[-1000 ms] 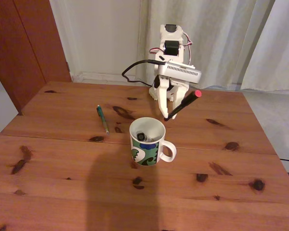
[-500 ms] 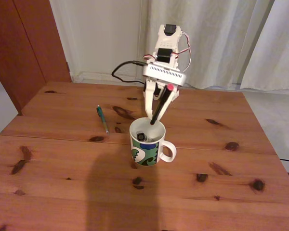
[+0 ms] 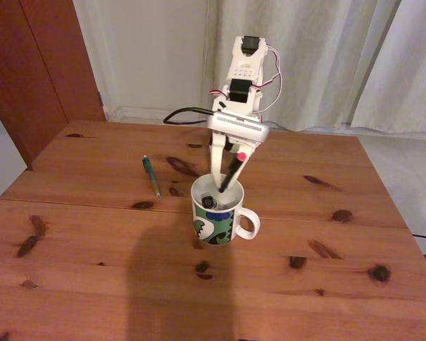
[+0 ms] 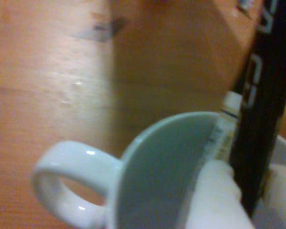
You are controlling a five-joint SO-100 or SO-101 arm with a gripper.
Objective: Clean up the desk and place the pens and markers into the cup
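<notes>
A: Curtains behind; knotty wooden bench [image 3: 92, 234] carries the cup [image 3: 217, 211], the green pen [image 3: 151, 175] lying well to its left in the fixed view.

B: Step in hand?

A: Insertion. End effector [image 3: 227, 174] pinches the black pen [image 3: 230, 172], lower tip inside the rim, beside the white marker [image 4: 225, 134] already in. Next move, as I judge: release, then fetch the green pen.

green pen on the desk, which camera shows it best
The fixed view: the whole green pen lies in sight on the bare desk, left of the mug in that view and apart from it. The wrist view looks into the mug past the claw's black pen; no green pen is identifiable there.
</notes>
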